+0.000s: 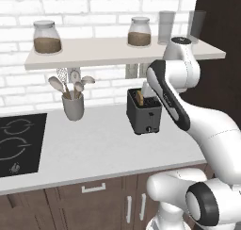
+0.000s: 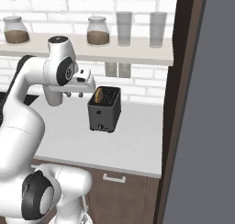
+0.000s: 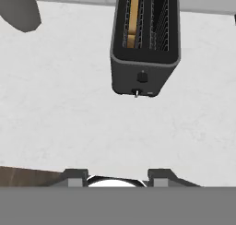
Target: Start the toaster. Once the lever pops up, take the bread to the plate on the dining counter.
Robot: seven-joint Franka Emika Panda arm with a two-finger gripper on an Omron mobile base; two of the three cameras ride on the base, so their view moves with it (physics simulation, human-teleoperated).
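Hand view first, looking down over the worktop (image 3: 69, 118): grey utensil cup (image 3: 18, 9) far off to the upper left of the gripper (image 3: 119, 177), then the toaster (image 3: 145, 44) ahead and a touch right of the fingertips, standing clear with open worktop between. Bread (image 3: 133, 17) sitting in the left slot, right slot empty. Fingertips spread apart at the bottom edge, nothing between them, so gripper open and holding nothing. Small dark lever on the toaster's near face, dial knob with a light pointer just below it.

Step in hand, by the look of it: getting down to that lever to start the toaster. Best done by closing in low and straight at the near face, lining one fingertip over the lever, then pressing down without nudging the light box backwards. Narrowing the fingers before contact would likely help, since the lever is small.

Left base view adds what the hand camera misses: hob (image 1: 19, 142) at far left, cup with spoons, shelf (image 1: 108, 52) with jars above, arm crossing in front of the toaster's right side. Right base view gives the toaster's front cleanly, with the wrist hanging just left of and above it. Plate and dining counter nowhere to report yet.
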